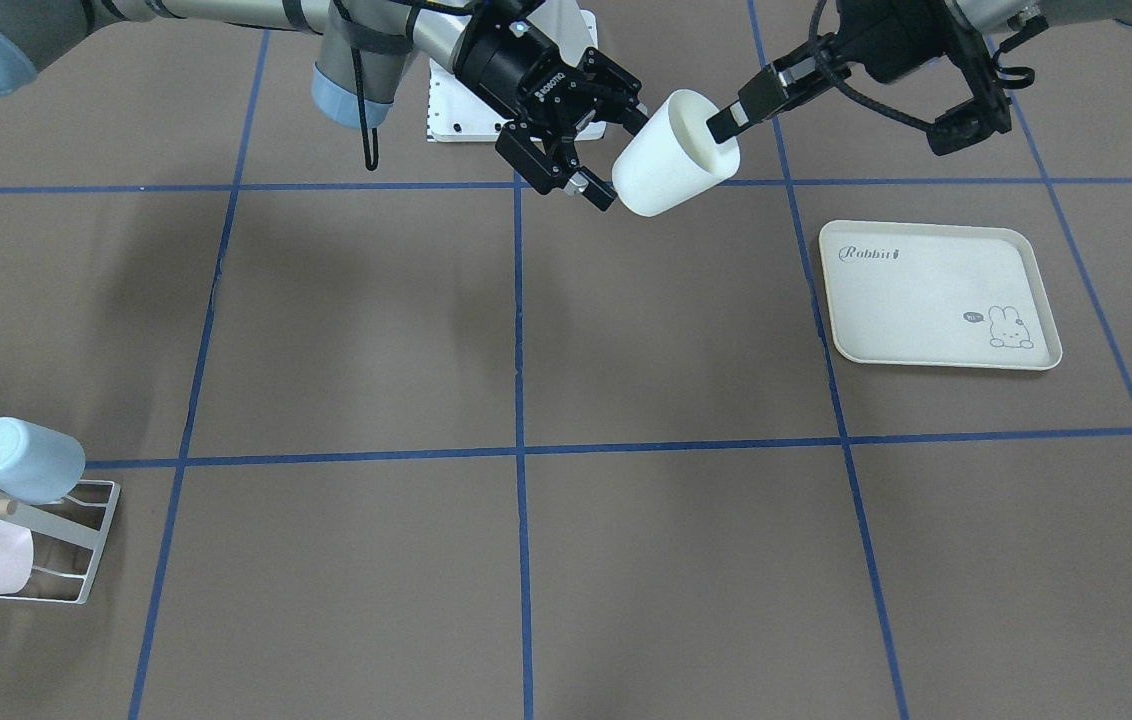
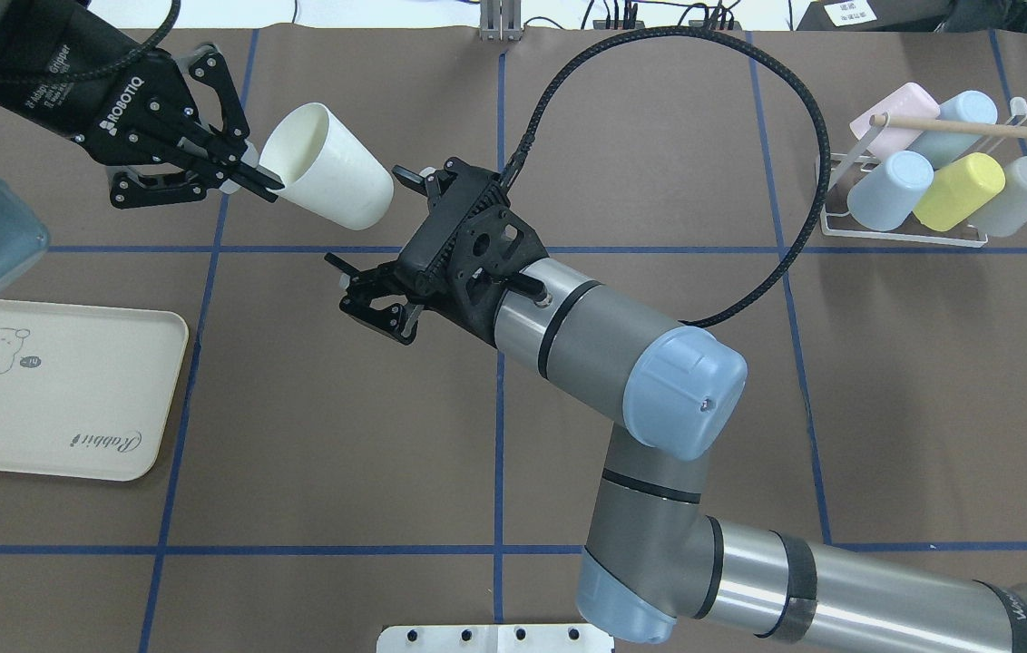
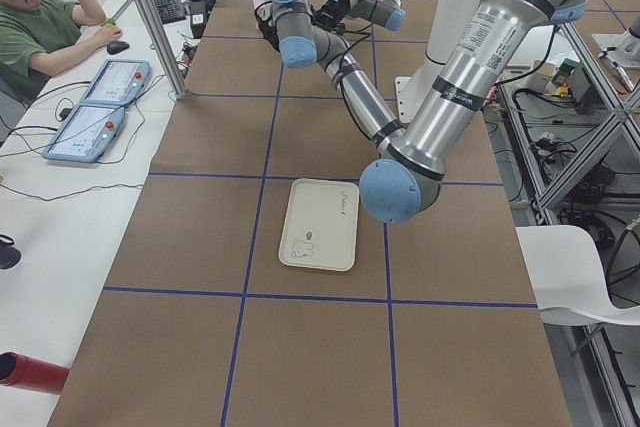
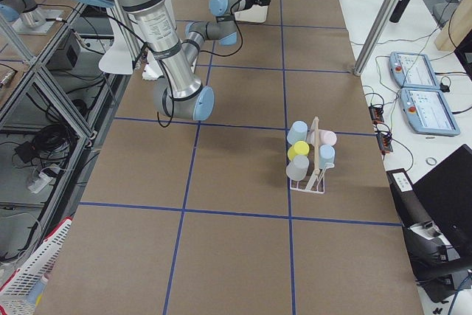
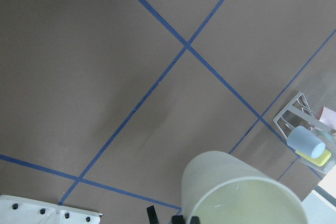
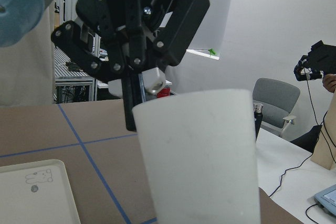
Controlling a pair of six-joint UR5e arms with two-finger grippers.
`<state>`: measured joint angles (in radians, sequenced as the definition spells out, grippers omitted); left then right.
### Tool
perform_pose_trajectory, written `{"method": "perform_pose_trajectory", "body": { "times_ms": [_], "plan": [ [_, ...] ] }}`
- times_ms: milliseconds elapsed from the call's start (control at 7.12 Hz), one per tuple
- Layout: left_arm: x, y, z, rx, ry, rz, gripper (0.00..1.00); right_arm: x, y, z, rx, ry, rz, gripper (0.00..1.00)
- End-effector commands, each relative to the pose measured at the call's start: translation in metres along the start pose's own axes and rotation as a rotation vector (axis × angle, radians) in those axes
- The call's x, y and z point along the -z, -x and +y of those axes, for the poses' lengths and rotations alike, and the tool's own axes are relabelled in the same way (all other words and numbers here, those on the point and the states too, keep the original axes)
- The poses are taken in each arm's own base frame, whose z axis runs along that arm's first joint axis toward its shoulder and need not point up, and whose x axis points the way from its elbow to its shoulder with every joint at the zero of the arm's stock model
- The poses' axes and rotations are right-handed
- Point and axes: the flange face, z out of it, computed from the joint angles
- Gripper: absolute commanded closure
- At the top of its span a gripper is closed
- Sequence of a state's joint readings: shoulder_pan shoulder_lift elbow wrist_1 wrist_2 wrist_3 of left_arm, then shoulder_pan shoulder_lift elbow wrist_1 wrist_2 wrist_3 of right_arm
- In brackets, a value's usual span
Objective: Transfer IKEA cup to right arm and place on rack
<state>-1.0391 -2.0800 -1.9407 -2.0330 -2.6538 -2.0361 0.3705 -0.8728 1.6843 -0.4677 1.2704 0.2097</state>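
fingers [image 1: 738, 115] of left gripper [image 1: 723, 128] pinched on cup [image 1: 671, 165] rim, right gripper [image 1: 623, 158] fingers [image 1: 591, 188] spread open either side of cup base.

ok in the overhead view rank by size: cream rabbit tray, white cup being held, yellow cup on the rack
1. cream rectangular rabbit tray
2. white plastic cup, though lifted nearer the camera, so unsure against the next
3. yellow plastic cup

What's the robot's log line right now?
stage: hand-over | left gripper: shut on rim of white plastic cup | right gripper: open at cup's base | white wire rack: not reached
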Motion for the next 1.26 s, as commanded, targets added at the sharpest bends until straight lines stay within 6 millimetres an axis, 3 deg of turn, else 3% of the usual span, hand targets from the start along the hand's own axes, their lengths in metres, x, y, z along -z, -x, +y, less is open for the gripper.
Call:
{"method": "perform_pose_trajectory", "body": {
  "times_ms": [0,1123],
  "plan": [
    [-0.003,0.000,0.002,-0.006,0.005,-0.001,1.00,0.000,0.000,-0.002,0.012,-0.004,0.005,0.01],
    [-0.012,0.000,0.013,-0.046,0.034,0.002,1.00,0.000,0.001,-0.001,0.130,0.003,0.005,0.03]
  ]
}}
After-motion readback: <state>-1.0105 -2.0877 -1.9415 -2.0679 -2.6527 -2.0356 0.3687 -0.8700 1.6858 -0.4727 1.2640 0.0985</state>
